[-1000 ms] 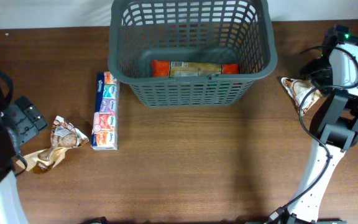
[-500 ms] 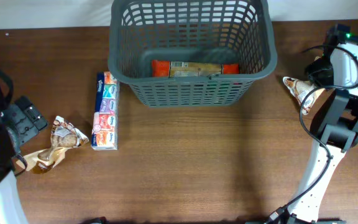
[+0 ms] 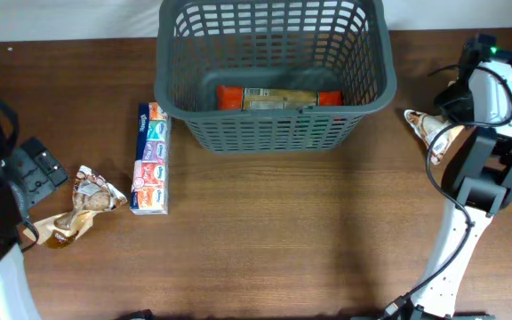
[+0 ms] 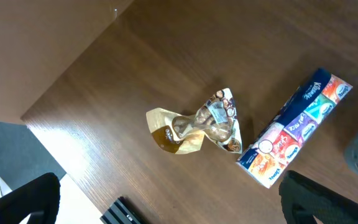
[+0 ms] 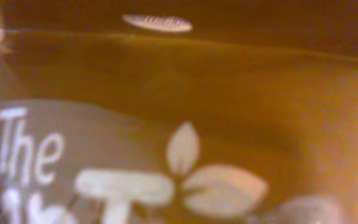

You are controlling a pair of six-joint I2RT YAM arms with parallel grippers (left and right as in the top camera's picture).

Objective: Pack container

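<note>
Left pincer (image 4: 176, 202): released wide, over crumpled wrapper (image 4: 197, 127), lower left.
Right pincer (image 3: 444, 105): clenched on brown packet (image 3: 427, 129), right edge.
Basket (image 3: 265, 133): top centre, orange package (image 3: 229, 96) inside.

- Worktop (image 3: 283, 231): dark brown wood-grain surface, smooth, low sheen.
- Basket (image 3: 274, 133): dark grey moulded plastic, matt.
- Crumpled pouch (image 4: 197, 124): creased film, glossy, catching light.
- Tissue pack (image 4: 294, 127): printed plastic wrap, slight gloss.

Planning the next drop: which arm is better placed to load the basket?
Right. The right gripper is shut on a brown snack packet beside the basket; the left gripper hangs open, empty.
</note>
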